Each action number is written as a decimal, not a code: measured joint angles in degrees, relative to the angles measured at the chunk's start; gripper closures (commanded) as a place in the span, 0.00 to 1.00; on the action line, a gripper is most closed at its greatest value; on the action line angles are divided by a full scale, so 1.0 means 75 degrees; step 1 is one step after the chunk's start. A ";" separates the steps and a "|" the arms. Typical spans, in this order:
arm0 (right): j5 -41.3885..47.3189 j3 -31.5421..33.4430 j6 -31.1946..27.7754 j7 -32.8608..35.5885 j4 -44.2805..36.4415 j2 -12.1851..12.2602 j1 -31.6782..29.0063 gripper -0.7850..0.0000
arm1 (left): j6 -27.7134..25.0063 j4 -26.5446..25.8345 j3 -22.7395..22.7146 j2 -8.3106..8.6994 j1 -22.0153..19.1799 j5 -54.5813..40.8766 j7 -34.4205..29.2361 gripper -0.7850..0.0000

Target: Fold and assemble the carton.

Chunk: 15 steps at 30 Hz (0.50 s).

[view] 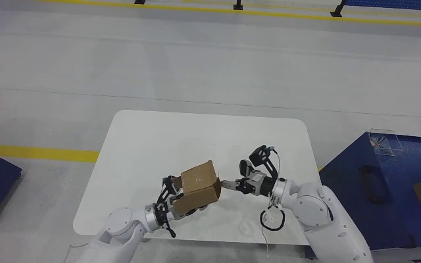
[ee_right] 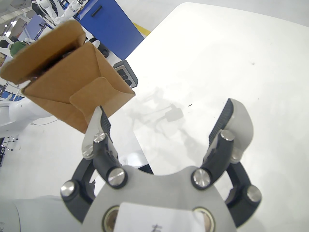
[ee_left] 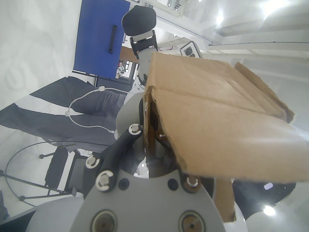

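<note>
Right gripper (ee_right: 166, 112): released. Its jaws stand wide apart over the near right part of the table (ee_right: 217, 49). One ribbed finger (ee_right: 102, 121) sits just beside the tuck flap (ee_right: 94, 92), and we cannot tell whether it touches.
Left gripper (ee_left: 148, 134): clenched on the carton (ee_left: 217, 121), with one cardboard wall pinched between its jaws.
Carton position: we see it held off the table, tilted, above the near edge and between the two arms, left of the right gripper.
Carton state: partly formed, as we judge it. The side panels are up, one end gapes with its flaps splayed, and the rounded tuck flap hangs loose on the right-hand end.
Risk, pivot: we hold it by a single thin wall, so a push on the flap from the right could swing the whole carton in that pinch or pull it free.
Risk, crease: a push off the fold line could buckle the panel instead of turning the flap, and the tab could then miss its slot.
Materials: plain brown cardboard, matte, with rough cut edges and sharp creases — light and easily dented.
Finger pads: black and ridged, on grey metal fingers.
Table surface: smooth, white, with rounded corners.
</note>
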 measured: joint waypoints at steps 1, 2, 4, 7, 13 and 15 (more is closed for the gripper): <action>-0.0004 0.0021 0.0013 -0.0029 -0.0035 0.0004 -0.0011 0.00 | 0.0002 -0.0005 0.0000 0.0000 0.0002 0.0007 -0.0001 1.00; 0.0002 0.0041 0.0020 -0.0040 -0.0072 0.0008 -0.0021 0.00 | 0.0003 -0.0011 0.0000 0.0001 0.0004 0.0014 -0.0005 1.00; 0.0006 0.0077 0.0035 -0.0031 -0.0155 0.0019 -0.0043 0.00 | 0.0008 -0.0022 -0.0002 0.0002 0.0010 0.0029 -0.0018 1.00; -0.0038 0.0068 0.0065 0.0003 -0.0252 0.0028 -0.0050 0.00 | 0.0018 -0.0045 0.0006 0.0005 0.0019 0.0088 -0.0026 1.00; -0.0178 -0.0063 0.0160 0.0032 -0.0302 0.0026 0.0013 0.00 | 0.0020 -0.0077 0.0000 0.0010 0.0027 0.0175 -0.0010 1.00; -0.0231 -0.0102 0.0171 0.0055 -0.0328 0.0027 0.0043 0.00 | 0.0030 -0.0084 -0.0002 0.0011 0.0029 0.0192 -0.0006 1.00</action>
